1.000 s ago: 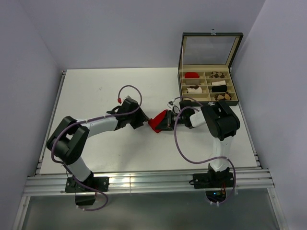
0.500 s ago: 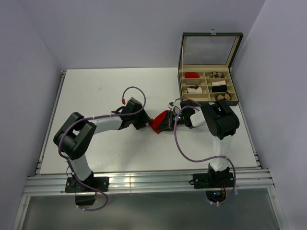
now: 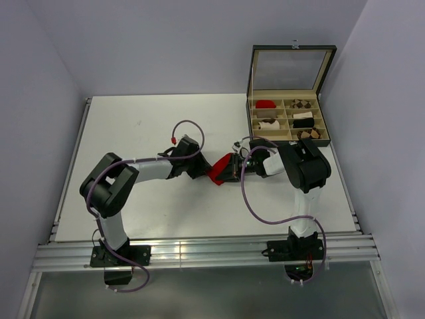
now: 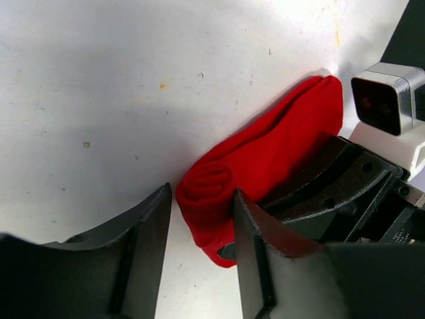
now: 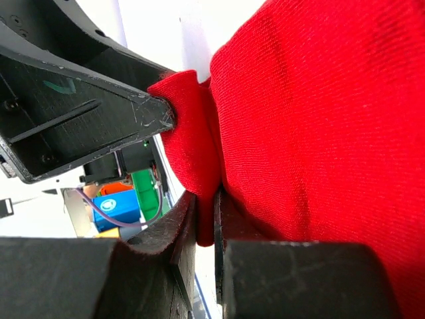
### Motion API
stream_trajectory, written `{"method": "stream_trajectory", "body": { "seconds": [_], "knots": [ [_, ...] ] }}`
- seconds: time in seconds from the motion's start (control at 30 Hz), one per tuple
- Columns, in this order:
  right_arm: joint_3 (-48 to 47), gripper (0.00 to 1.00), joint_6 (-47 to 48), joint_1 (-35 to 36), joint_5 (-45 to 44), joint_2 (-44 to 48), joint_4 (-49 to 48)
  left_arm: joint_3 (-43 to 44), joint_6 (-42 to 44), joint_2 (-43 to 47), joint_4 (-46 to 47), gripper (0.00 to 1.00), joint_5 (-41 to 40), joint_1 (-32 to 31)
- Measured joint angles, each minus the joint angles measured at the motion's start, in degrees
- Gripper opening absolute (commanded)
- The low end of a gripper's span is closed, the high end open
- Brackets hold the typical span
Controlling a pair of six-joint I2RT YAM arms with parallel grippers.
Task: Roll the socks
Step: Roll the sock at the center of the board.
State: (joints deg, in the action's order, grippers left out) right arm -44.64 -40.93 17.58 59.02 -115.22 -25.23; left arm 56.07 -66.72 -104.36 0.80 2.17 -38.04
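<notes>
The red sock (image 3: 218,169) lies at the table's middle between my two grippers. In the left wrist view its near end is rolled into a small coil (image 4: 209,189), and the rest stretches up and to the right (image 4: 292,126). My left gripper (image 4: 202,229) is open with its jaws on either side of the coil. The coil touches the right finger (image 4: 255,246) and stands apart from the left one. My right gripper (image 5: 206,222) is shut on a fold of the red sock (image 5: 319,133). The cream sock does not show on the table.
An open divided box (image 3: 287,136) stands at the back right, lid upright. It holds a red bundle (image 3: 265,104), a cream-and-brown one (image 3: 267,124), brown-patterned bundles (image 3: 302,104) and a black-and-white one (image 3: 303,122). The right gripper's body (image 4: 345,186) sits close beside my left fingers.
My left arm has pushed right, bringing its open gripper up to the sock's rolled end. The right gripper has stayed shut on the sock in the same place.
</notes>
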Motion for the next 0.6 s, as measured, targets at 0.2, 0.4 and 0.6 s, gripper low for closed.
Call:
{"method": "stream_trajectory", "body": {
  "seconds": [0.2,0.4,0.6],
  "knots": [
    [0.00,0.00,0.00,0.00,0.24,0.00,0.48,2.14,0.28,-2.08,-1.31,0.25,0.96,-0.31],
    [-0.02,0.18,1.81,0.04,-2.08,2.36,4.50,4.50,1.46,-3.32,-3.21,0.02,1.55,-0.72],
    [0.09,0.37,5.77,1.22,-10.03,8.96,12.02,5.79,2.80,-3.54,-5.14,0.00,0.74,-1.42]
  ]
}}
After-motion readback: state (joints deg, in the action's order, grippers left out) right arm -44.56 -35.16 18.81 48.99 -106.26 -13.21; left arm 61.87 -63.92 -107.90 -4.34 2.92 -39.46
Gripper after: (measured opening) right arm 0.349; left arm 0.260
